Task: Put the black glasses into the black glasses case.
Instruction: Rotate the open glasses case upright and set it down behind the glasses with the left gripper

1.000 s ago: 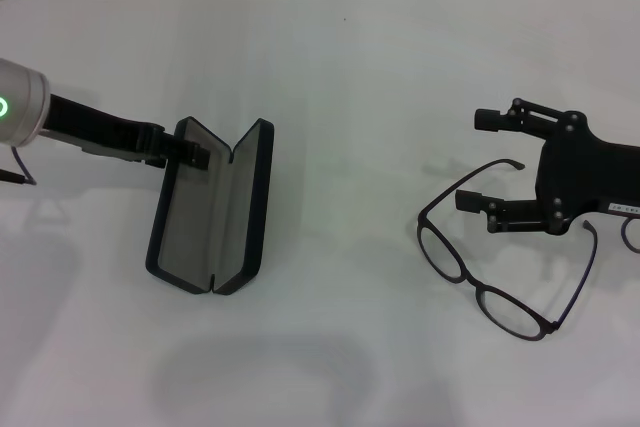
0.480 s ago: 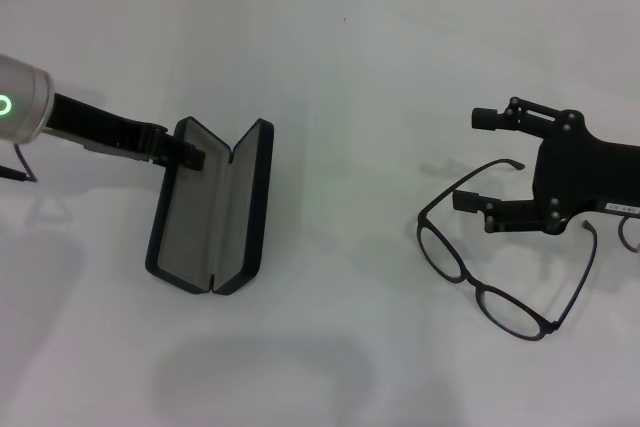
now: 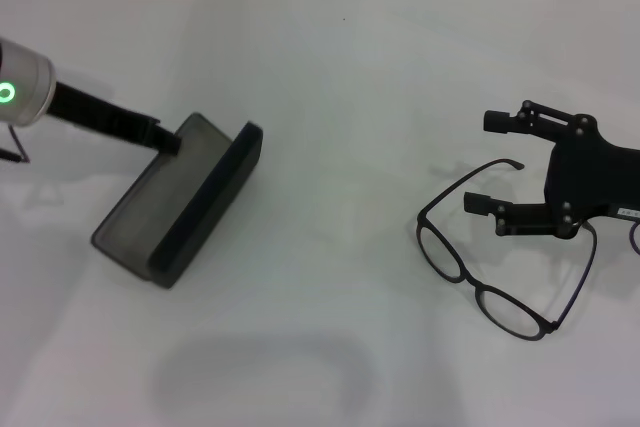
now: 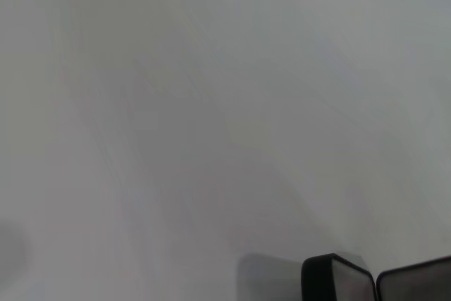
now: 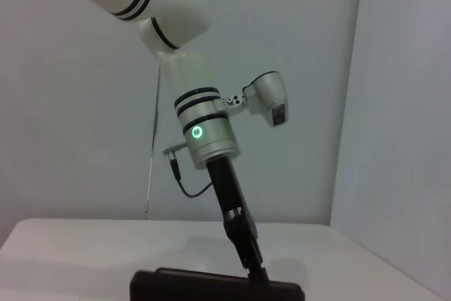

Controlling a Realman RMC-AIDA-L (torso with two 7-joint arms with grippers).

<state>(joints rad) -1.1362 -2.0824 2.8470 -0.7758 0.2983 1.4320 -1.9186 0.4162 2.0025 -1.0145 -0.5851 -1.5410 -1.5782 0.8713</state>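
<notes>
In the left middle of the head view, the black glasses case (image 3: 178,202) lies open on the white table (image 3: 330,97), its grey-lined half spread flat and the other half standing on edge. The left gripper (image 3: 170,140) touches the case's upper end (whether its fingers clamp the rim I cannot tell). At the right middle, the right gripper (image 3: 492,162) hovers with fingers spread wide over the black glasses (image 3: 490,247), which rest unfolded on the table.

One black glasses case (image 3: 180,204), one pair of black glasses (image 3: 495,247), and two hands: left hand (image 3: 168,139), right hand (image 3: 490,162).
</notes>
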